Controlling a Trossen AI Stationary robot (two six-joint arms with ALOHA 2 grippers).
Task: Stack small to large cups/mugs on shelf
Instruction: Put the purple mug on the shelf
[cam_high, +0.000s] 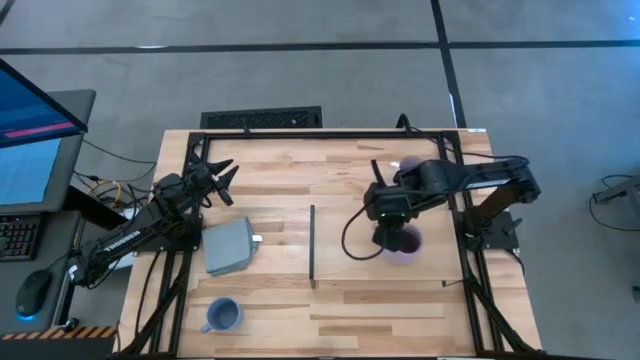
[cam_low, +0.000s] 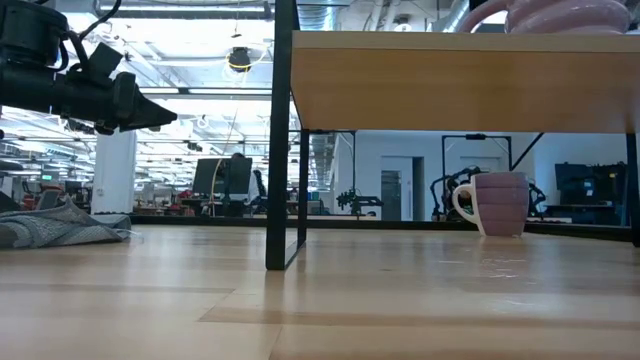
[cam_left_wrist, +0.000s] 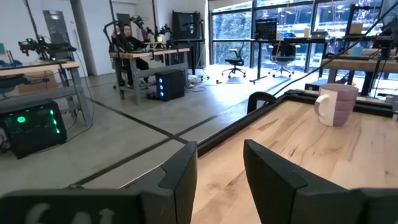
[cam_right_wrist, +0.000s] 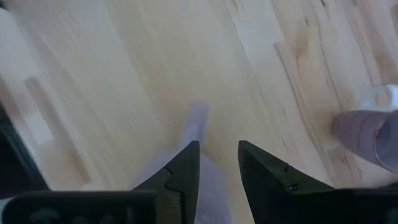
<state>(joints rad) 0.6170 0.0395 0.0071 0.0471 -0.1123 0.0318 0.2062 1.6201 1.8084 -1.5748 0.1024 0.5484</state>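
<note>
A lavender mug (cam_high: 408, 247) stands upright on the light-wood shelf (cam_high: 345, 265); the low view shows it on the shelf's top (cam_low: 560, 14). My right gripper (cam_high: 392, 234) hangs over it, pointing down and open. In the right wrist view the mug (cam_right_wrist: 198, 127) is a blurred shape below the fingers, apart from them. A second lavender mug (cam_high: 410, 164) stands on the tabletop beyond the shelf (cam_low: 497, 203) (cam_left_wrist: 336, 104). A blue-grey mug (cam_high: 222, 316) stands near the front left. My left gripper (cam_high: 224, 180) waits at the far left, level, open and empty (cam_left_wrist: 221, 149).
A folded grey cloth lies on the tabletop left of the shelf's black strip (cam_high: 312, 245). The shelf's black legs (cam_low: 281, 200) stand on the table. A black frame runs round the table's edges (cam_high: 330, 132). Bare wood lies between cloth and shelf.
</note>
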